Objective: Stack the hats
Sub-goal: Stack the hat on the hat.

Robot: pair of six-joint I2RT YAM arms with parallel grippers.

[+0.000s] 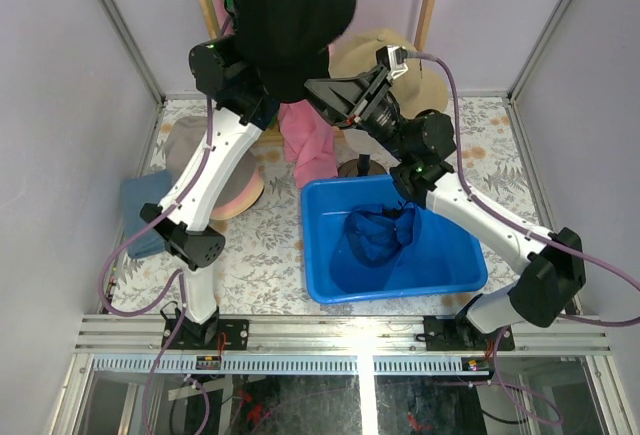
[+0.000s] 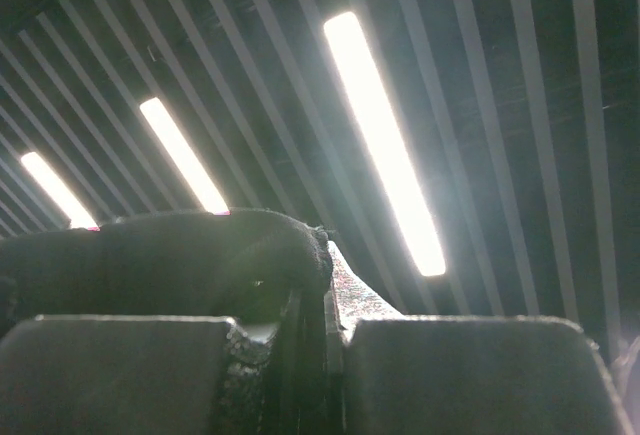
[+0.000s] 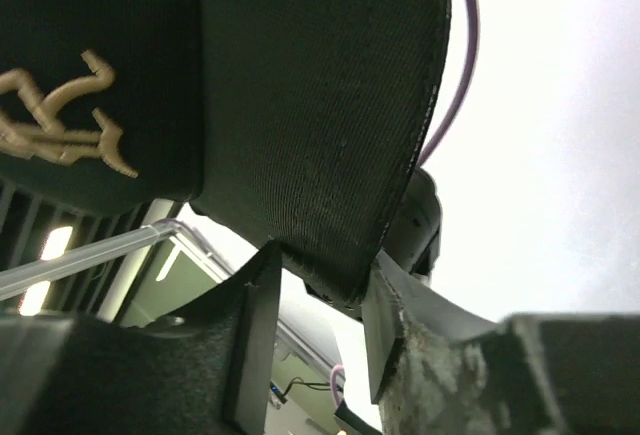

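The left fingers (image 2: 130,375) are pressed together on the black cap (image 1: 295,15), holding it high above the far side of the table (image 1: 260,260), close under the top camera. The right fingers (image 3: 250,345) stand partly apart on either side of its brim edge; whether they actually pinch it cannot be told. A blue cap (image 1: 378,237) lies inside the blue bin (image 1: 312,245).
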